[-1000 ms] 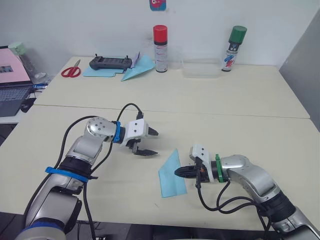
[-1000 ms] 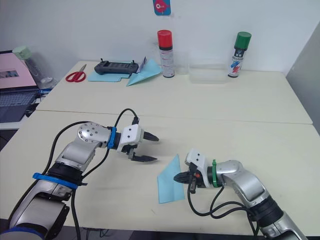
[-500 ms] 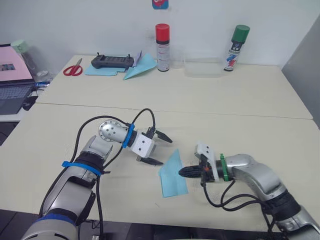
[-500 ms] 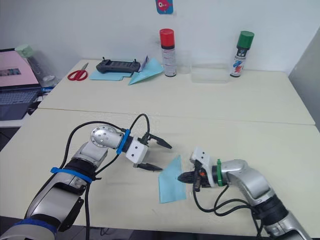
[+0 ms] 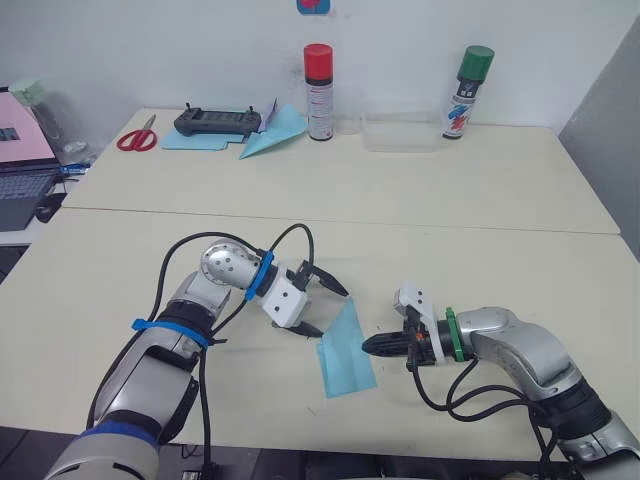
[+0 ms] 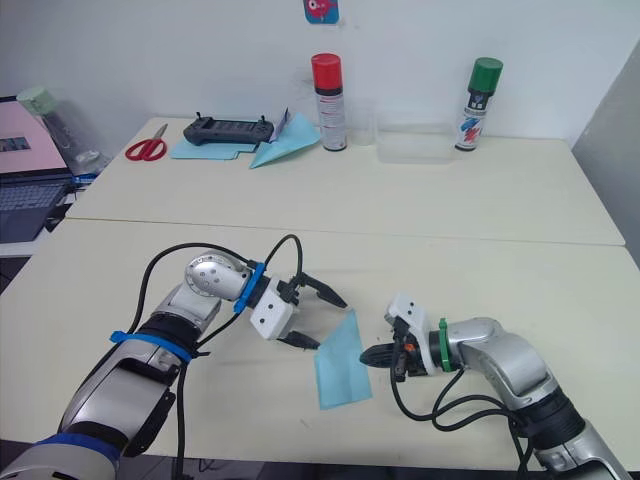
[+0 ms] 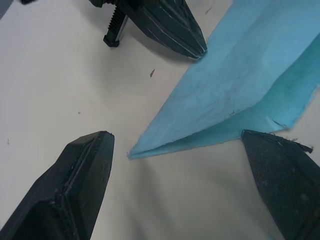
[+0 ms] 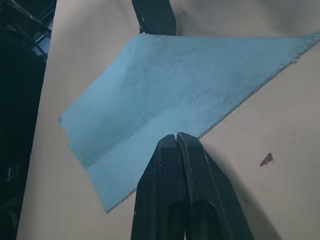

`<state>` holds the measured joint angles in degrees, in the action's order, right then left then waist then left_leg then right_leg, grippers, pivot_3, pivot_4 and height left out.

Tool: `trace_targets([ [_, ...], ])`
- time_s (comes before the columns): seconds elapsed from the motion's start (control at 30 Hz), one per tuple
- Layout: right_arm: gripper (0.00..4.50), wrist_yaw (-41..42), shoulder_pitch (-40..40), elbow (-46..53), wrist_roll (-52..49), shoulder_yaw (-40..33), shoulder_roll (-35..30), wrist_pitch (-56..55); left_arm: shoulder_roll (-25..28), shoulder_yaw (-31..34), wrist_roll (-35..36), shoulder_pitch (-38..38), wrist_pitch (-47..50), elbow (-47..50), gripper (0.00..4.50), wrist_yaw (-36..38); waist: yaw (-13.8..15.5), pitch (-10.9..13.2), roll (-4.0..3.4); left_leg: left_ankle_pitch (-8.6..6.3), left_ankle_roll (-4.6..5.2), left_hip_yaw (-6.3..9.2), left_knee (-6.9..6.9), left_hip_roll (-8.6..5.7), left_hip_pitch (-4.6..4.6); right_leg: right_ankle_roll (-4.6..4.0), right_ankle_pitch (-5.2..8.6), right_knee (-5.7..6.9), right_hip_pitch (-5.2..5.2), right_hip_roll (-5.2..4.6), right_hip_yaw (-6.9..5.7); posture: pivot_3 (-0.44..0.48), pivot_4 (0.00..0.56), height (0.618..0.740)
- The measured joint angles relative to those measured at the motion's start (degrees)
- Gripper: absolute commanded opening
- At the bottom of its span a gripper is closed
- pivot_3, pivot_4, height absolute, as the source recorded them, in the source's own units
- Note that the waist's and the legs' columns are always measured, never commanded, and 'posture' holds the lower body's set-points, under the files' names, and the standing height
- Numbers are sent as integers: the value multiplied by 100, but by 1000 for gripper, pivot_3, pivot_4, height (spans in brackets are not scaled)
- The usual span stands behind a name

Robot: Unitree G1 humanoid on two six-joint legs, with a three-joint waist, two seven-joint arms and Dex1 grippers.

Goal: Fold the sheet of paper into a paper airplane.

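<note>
The light blue sheet of paper [image 5: 345, 350] lies folded into a pointed wedge on the near table, its tip pointing away from me. My left gripper [image 5: 332, 311] is open at the paper's left edge, near the tip. In the left wrist view its fingers [image 7: 82, 175] straddle the folded corner of the paper [image 7: 235, 95]. My right gripper [image 5: 366, 345] is shut, and its tips touch the paper's right edge. In the right wrist view those closed fingertips [image 8: 176, 145] rest on the edge of the paper [image 8: 165, 90].
On the far table stand a red-capped spray can [image 5: 318, 78], a green-capped can [image 5: 461, 78] and a clear plastic box [image 5: 400, 135]. A black controller [image 5: 218, 122], red scissors [image 5: 135, 135] and a blue paper dart [image 5: 272, 132] lie at the back left. A laptop [image 5: 20, 190] sits at the far left.
My left gripper has moved right, from well clear of the paper up to its left edge, still open. The right gripper has stayed shut at the paper's right edge.
</note>
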<state>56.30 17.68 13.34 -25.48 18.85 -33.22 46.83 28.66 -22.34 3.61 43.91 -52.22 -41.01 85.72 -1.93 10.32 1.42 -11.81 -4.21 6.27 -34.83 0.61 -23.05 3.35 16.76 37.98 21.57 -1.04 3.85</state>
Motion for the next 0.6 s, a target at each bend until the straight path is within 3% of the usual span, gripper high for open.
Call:
trace_targets([
  [0.37,0,1,3,-13,17,42,-7,-67,-79,4,180,-6,203,144,4470,41,-1,0,0,0,0,1,-1,0,2,0,0,2,-1,1,-1,0,150,740],
  [0.5,0,1,6,-28,29,50,-5,-99,-82,-59,177,-14,-83,142,3694,146,-1,0,0,0,0,1,-1,0,3,0,0,2,-2,1,-1,0,150,740],
  [0.6,0,1,10,-59,73,54,7,-143,-135,-218,172,-48,-263,116,2745,219,-1,0,0,0,0,1,-3,0,4,0,0,3,-4,1,-1,0,150,740],
])
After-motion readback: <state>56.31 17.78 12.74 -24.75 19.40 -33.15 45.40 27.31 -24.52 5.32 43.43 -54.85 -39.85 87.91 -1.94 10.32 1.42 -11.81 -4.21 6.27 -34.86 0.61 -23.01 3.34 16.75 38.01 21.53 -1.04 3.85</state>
